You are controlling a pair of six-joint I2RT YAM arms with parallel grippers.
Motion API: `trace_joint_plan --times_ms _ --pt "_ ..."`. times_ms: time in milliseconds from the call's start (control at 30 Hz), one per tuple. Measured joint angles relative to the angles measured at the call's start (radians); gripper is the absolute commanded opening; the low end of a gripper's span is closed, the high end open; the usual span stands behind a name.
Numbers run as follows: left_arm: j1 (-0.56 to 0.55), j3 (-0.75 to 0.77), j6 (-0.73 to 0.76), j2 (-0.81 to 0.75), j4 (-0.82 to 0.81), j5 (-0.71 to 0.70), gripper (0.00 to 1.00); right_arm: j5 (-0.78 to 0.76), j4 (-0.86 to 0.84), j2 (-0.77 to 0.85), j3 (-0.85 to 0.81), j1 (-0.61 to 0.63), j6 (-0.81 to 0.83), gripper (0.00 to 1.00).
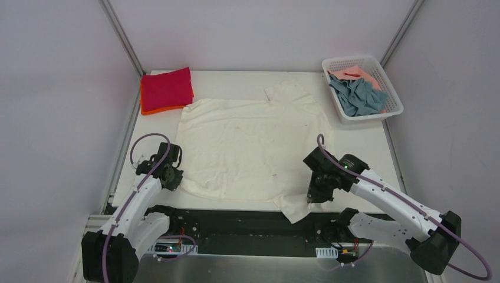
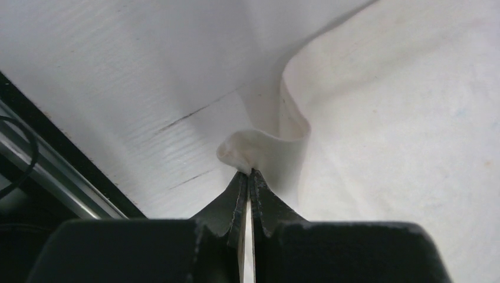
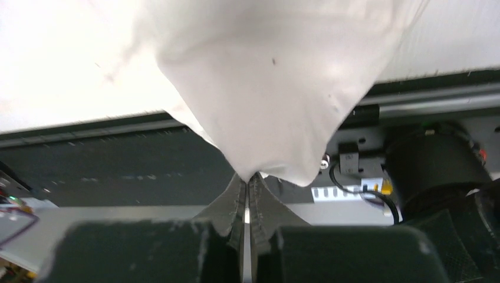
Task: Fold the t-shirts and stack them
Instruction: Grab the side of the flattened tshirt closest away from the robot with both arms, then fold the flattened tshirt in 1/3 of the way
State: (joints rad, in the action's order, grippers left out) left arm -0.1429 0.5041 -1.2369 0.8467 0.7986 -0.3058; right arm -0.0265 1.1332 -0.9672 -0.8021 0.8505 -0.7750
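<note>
A large cream-white t-shirt (image 1: pixel 247 147) lies spread flat on the table's middle. My left gripper (image 1: pixel 175 178) is shut on its near left edge; the left wrist view shows the pinched fold (image 2: pixel 253 154) at my gripper's tips (image 2: pixel 250 172). My right gripper (image 1: pixel 314 197) is shut on the shirt's near right corner, which hangs over the table's front edge (image 3: pixel 265 88); the tips (image 3: pixel 247 175) pinch the cloth. A folded crimson red shirt (image 1: pixel 166 87) lies on an orange one (image 1: pixel 154 109) at the far left. Grey-blue (image 1: pixel 357 95) and salmon pink (image 1: pixel 354 75) shirts sit in the basket.
A white plastic mesh basket (image 1: pixel 394 109) stands at the far right corner. The table's front edge and a dark metal rail (image 1: pixel 247 221) run below the shirt. Enclosure walls stand on both sides and behind.
</note>
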Motion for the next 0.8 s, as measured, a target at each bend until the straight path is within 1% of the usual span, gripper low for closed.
trace_joint_plan --times_ms 133,400,800 --pt "0.0 0.058 0.024 0.064 -0.032 0.016 0.0 -0.047 -0.043 -0.003 -0.055 -0.098 0.057 0.0" --pt "0.0 0.144 0.048 0.151 -0.06 0.015 0.0 -0.109 -0.172 -0.047 -0.124 -0.245 0.13 0.0" --pt "0.0 0.256 0.052 0.282 -0.066 -0.03 0.0 -0.172 -0.322 -0.134 -0.202 -0.364 0.182 0.0"
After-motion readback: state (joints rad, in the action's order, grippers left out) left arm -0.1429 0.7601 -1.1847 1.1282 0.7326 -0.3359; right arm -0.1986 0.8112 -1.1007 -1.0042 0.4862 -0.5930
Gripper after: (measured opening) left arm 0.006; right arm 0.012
